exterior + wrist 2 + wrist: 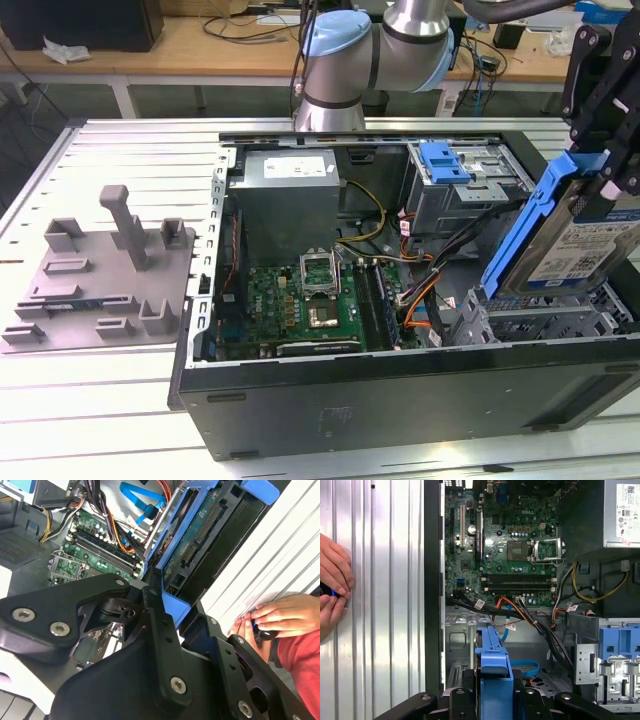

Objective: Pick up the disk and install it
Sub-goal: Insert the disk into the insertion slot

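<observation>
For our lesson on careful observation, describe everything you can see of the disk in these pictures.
The disk is a flat silver metal drive with a white-and-blue label, framed by a blue plastic carrier. It is steeply tilted, its upper end clamped in the black gripper, over the open computer case at the exterior view's right. The second wrist view shows its green circuit-board underside. Whether its lower end touches the case, I cannot tell.
</observation>
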`<state>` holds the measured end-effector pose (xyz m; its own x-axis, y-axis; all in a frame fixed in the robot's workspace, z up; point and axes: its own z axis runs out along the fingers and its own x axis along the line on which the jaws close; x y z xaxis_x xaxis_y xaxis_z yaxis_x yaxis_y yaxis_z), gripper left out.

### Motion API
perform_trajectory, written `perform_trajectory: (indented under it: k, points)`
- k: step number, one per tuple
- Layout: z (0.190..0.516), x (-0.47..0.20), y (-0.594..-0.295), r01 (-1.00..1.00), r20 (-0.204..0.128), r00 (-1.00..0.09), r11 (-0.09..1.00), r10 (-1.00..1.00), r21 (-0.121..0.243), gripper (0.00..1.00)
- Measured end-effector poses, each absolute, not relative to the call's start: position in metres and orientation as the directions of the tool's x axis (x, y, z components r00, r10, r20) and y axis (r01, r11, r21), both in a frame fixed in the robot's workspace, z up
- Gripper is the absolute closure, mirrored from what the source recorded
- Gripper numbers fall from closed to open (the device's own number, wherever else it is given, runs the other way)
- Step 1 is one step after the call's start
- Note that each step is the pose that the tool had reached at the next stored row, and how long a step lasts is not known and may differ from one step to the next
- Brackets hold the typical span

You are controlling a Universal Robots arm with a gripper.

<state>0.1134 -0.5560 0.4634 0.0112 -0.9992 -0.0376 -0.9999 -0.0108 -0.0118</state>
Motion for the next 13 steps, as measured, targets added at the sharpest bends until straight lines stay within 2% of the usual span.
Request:
perform_trajectory:
  k: [13]
  points:
    - [0.4599,0.1133,-0.5548,-1.0,-0.037,-0.028,0.029,-0.999,-0.012,0.63]
